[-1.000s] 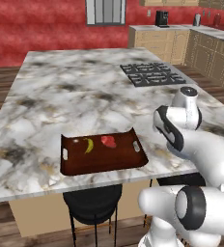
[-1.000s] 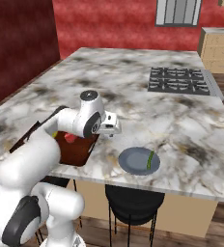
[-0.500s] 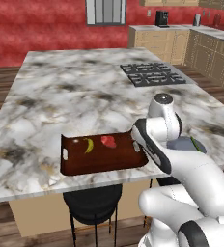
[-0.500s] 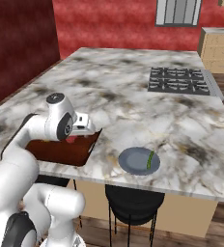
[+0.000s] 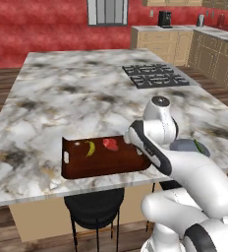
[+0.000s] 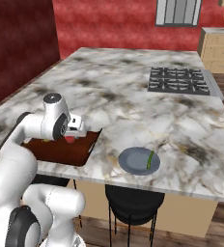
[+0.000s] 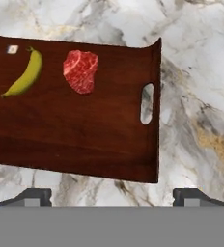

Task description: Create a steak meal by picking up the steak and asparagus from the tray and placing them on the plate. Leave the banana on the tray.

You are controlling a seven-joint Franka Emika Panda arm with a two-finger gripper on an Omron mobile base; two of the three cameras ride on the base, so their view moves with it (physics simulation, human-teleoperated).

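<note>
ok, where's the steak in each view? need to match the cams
Left base view: steak lies near the tray's far edge, right of the banana.
Right base view: a red sliver on the tray just below the arm's wrist, mostly hidden.
Hand view: steak upper middle, right of the banana, left of the white slot handle.
Shared landmark: the tray.

You've got the tray (image 5: pixel 103 162) at the table's (image 5: pixel 86 93) near edge with the banana (image 7: pixel 23 74) and steak (image 7: pixel 80 70) side by side in it, and the plate (image 6: pixel 133 159) sits to its right carrying the asparagus (image 6: pixel 150 159).
</note>
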